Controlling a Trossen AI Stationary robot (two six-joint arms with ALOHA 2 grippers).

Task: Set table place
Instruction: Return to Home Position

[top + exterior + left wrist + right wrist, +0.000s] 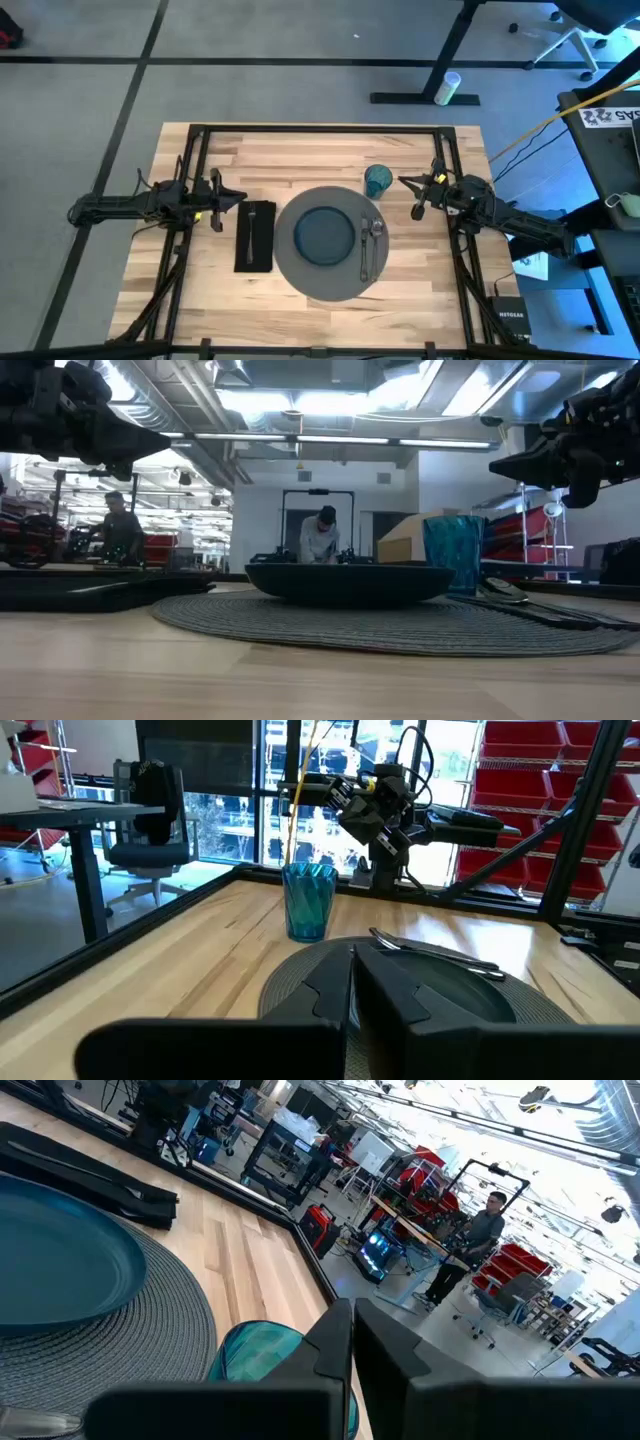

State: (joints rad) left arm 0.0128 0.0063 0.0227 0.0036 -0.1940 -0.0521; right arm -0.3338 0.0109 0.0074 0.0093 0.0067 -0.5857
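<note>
Your left claw hung closed and empty near the napkin's far end, right claw closed too, right of the cup. Plate sat on the mat, mid tabletop.

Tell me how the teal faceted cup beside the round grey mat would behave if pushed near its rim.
The teal faceted cup stands upright, taller than wide, so a high push would probably tip it. Its translucent walls suggest a light, possibly fragile thing.

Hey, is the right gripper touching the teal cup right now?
Apart. The low view shows the right gripper hanging higher than the teal cup, off to its side, with background visible between them.
</note>
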